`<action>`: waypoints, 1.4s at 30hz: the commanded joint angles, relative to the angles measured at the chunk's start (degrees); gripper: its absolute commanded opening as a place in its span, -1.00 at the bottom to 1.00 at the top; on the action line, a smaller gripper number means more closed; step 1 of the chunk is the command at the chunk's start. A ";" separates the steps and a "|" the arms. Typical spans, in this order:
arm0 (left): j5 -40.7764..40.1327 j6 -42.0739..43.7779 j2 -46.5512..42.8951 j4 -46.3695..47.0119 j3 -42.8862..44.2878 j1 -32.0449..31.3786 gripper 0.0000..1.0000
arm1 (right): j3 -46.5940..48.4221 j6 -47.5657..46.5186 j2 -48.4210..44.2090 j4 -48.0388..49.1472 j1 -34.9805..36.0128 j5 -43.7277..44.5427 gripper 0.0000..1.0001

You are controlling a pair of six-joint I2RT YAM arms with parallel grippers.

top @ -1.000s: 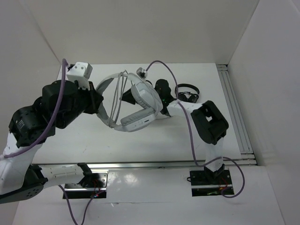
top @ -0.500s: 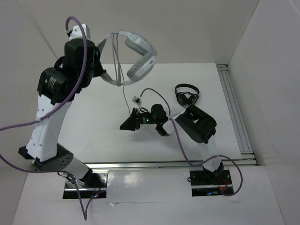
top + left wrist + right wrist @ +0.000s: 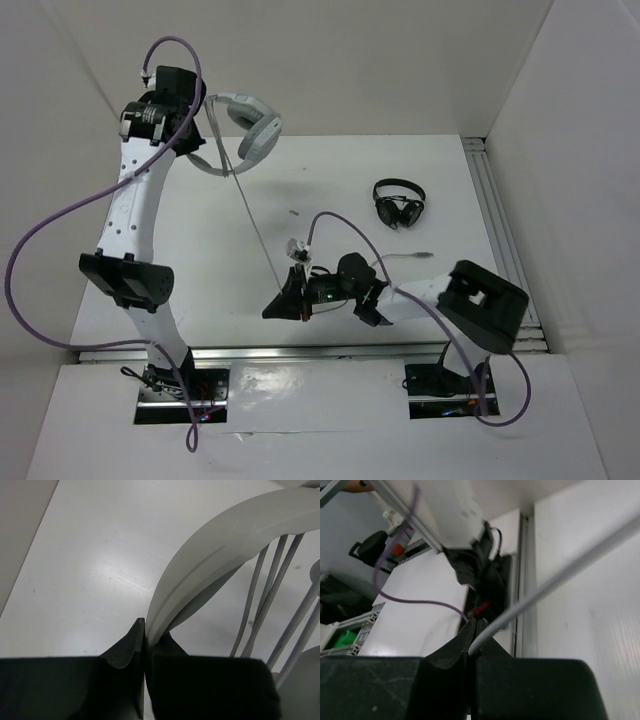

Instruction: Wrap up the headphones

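Observation:
The light grey headphones (image 3: 245, 130) hang high at the back left, held by their headband (image 3: 220, 545) in my left gripper (image 3: 197, 128), which is shut on the band. Several turns of the thin grey cable cross the headband in the left wrist view (image 3: 265, 605). The cable (image 3: 255, 225) runs taut down from the headphones to my right gripper (image 3: 272, 310), low near the table's front. The right gripper is shut on the cable (image 3: 545, 587), as the right wrist view shows.
Small black headphones (image 3: 399, 201) lie on the table at the back right. A loose end of cable (image 3: 415, 256) lies behind the right arm. A metal rail (image 3: 505, 250) runs along the table's right edge and another along the front.
My left arm has come down and swung back left with the headphones. My right gripper has moved toward the front of the table, drawing the cable out long and taut.

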 commanded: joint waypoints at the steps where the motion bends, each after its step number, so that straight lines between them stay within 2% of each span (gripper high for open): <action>1: -5.24 -6.14 1.78 4.22 0.12 0.91 -1.00 | 5.06 -14.01 -9.31 -17.35 5.87 3.46 -1.00; 2: -6.05 -6.76 2.31 3.51 -0.76 0.30 -1.00 | 9.52 -17.51 -10.02 -27.33 6.84 3.46 -1.00; 4: -9.47 -7.38 2.32 3.51 -5.74 -0.76 -1.00 | 13.07 -20.60 -12.30 -35.13 8.26 2.93 -1.00; 5: -10.97 -7.38 2.32 3.51 -7.78 -2.15 -1.00 | 16.39 -24.01 -13.27 -42.91 8.95 4.76 -1.00; 7: -13.96 -7.38 2.32 3.51 -13.74 -3.92 -1.00 | 20.18 -27.89 -15.99 -51.56 8.96 7.23 -1.00; 8: -14.76 -7.38 1.80 3.51 -15.86 -4.88 -1.00 | 24.12 -30.00 -16.79 -59.87 8.96 11.85 -1.00; 10: -14.76 -4.94 0.57 5.78 -20.78 -7.87 -1.00 | 29.14 -37.20 -17.93 -69.66 8.96 18.45 -1.00; 11: -15.29 -4.40 -0.75 5.79 -25.16 -8.84 -1.00 | 34.47 -39.49 -17.94 -78.85 8.96 26.84 -1.00; 14: -18.63 -3.60 -2.77 8.24 -33.16 -12.09 -1.00 | 41.71 -46.44 -19.25 -88.85 8.43 39.20 -1.00; 15: -18.63 -2.30 -3.48 9.47 -34.85 -12.62 -1.00 | 45.39 -47.85 -19.26 -92.35 8.43 46.98 -1.00; 20: -15.73 4.48 -8.22 12.21 -40.48 -16.93 -1.00 | 50.70 -56.73 -21.18 -92.40 7.38 66.44 -1.00; 21: -14.25 5.27 -9.19 12.82 -42.41 -17.63 -1.00 | 49.66 -58.48 -22.15 -88.56 7.38 73.00 -1.00; 23: -12.49 7.20 -13.12 13.79 -44.70 -19.30 -1.00 | 46.67 -64.63 -23.47 -80.48 7.38 80.42 -1.00; 24: -9.96 8.43 -14.63 13.79 -46.98 -19.31 -1.00 | 44.83 -66.91 -25.04 -71.56 6.86 84.80 -1.00; 26: -7.83 11.06 -18.32 16.59 -49.62 -21.66 -1.00 | 40.08 -72.18 -26.28 -62.89 5.71 85.73 -1.00; 29: -3.70 14.49 -25.18 18.62 -54.37 -26.67 -1.00 | 39.54 -72.83 -26.29 -55.31 -0.33 82.13 -1.00; 32: -1.41 15.03 -29.40 17.40 -55.52 -31.76 -1.00 | 43.65 -69.42 -23.14 -57.39 -6.05 74.50 -1.00; 33: -1.40 15.03 -30.19 15.48 -55.52 -32.66 -1.00 | 45.15 -68.70 -22.08 -59.67 -10.25 71.69 -1.00; 36: 1.22 14.42 -32.83 11.96 -52.02 -37.13 -1.00 | 48.23 -66.07 -18.39 -62.75 -17.98 62.47 -1.00; 37: 1.23 14.42 -32.84 9.85 -49.57 -38.63 -1.00 | 49.63 -65.19 -16.90 -64.68 -19.50 57.30 -0.99; 41: 1.85 15.91 -34.95 6.60 -43.77 -43.82 -1.00 | 50.35 -64.56 -14.17 -66.72 -22.15 50.66 -0.97; 42: 1.85 15.91 -34.95 5.62 -42.18 -45.04 -1.00 | 52.18 -64.56 -13.55 -69.51 -22.15 46.05 -0.97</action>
